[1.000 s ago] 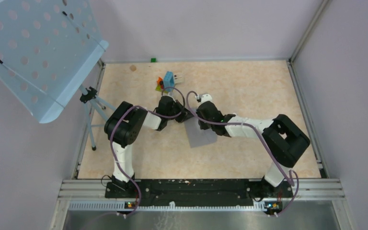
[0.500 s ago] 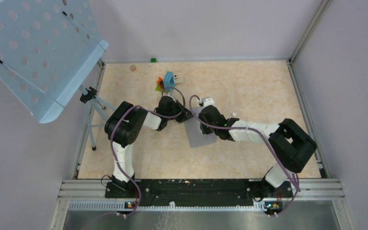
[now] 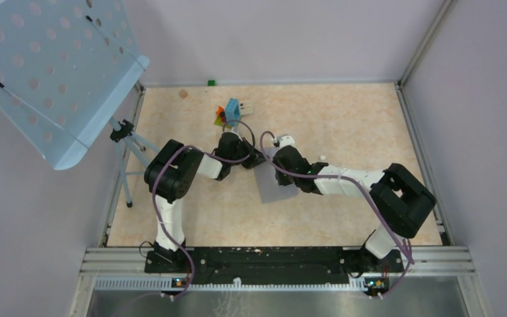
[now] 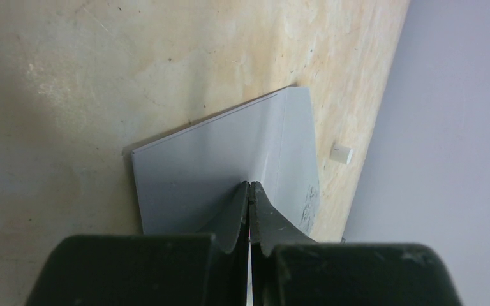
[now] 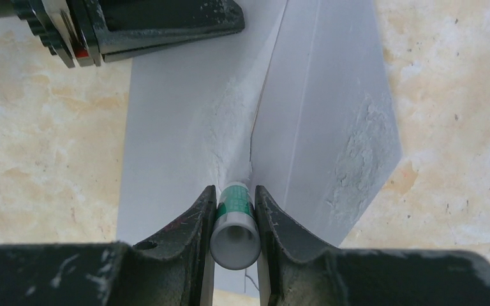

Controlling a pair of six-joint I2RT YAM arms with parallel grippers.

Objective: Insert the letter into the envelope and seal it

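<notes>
The grey envelope (image 3: 276,189) lies flat on the tan floor with its flap (image 5: 332,115) folded open. White smears show on the flap and along the crease. My left gripper (image 4: 249,186) is shut, its tips resting on the envelope (image 4: 217,159) near one end. My right gripper (image 5: 235,191) is shut on a white glue stick (image 5: 236,220) with a green label. The stick's tip touches the crease of the envelope (image 5: 166,115). From above, the right gripper (image 3: 278,172) sits over the envelope's middle, close to the left gripper (image 3: 258,161). The letter is not visible.
A small white cap (image 3: 321,157) lies on the floor just right of the envelope. A blue-orange-green block cluster (image 3: 230,112) sits behind the grippers. A pale blue perforated stand (image 3: 46,72) on a tripod (image 3: 129,142) is at the left edge. Walls enclose the floor.
My right arm has shifted a little to the right with the glue stick along the envelope, and is still moving. The left arm has not moved.
</notes>
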